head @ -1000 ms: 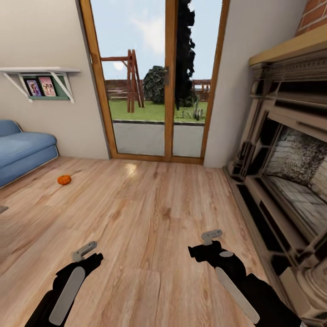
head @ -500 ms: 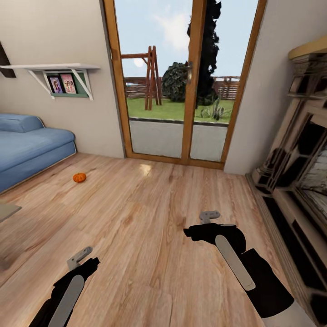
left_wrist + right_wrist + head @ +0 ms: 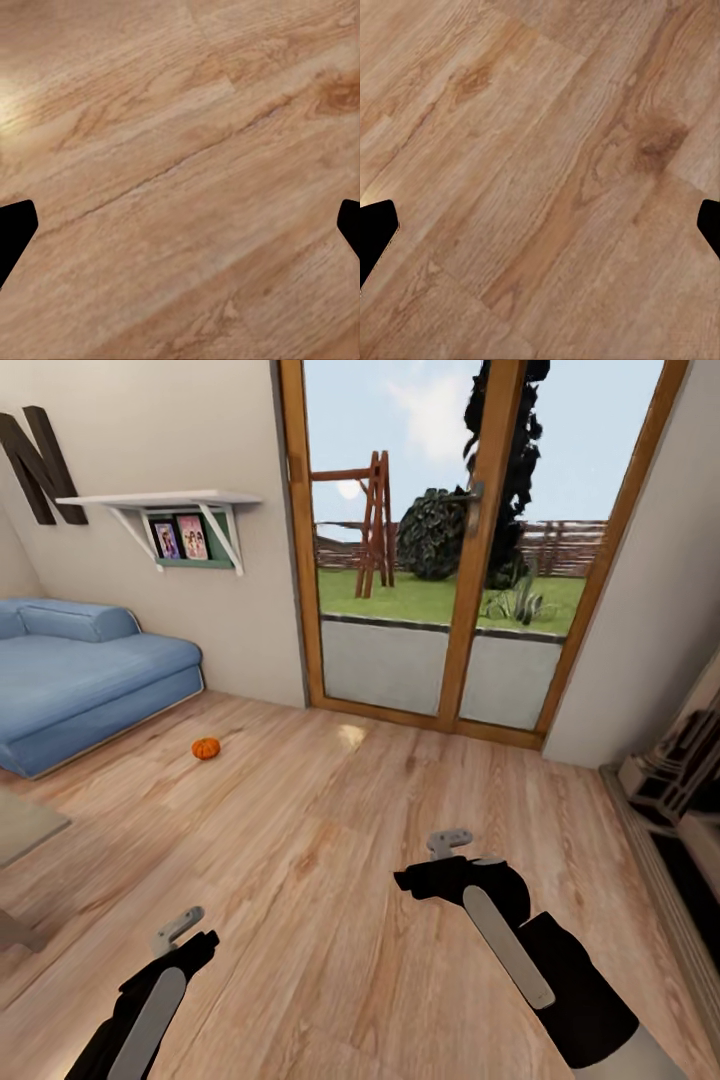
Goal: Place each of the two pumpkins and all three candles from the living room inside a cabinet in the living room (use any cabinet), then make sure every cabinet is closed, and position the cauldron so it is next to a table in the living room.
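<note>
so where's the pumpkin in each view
Head view: the pumpkin lies on the wood floor at left of middle, just off the front of the blue sofa.
Left wrist view: not in it, just floor planks between the jaws.
Right wrist view: not in it, floor planks again.
Shared landmark: the wood floor.
</note>
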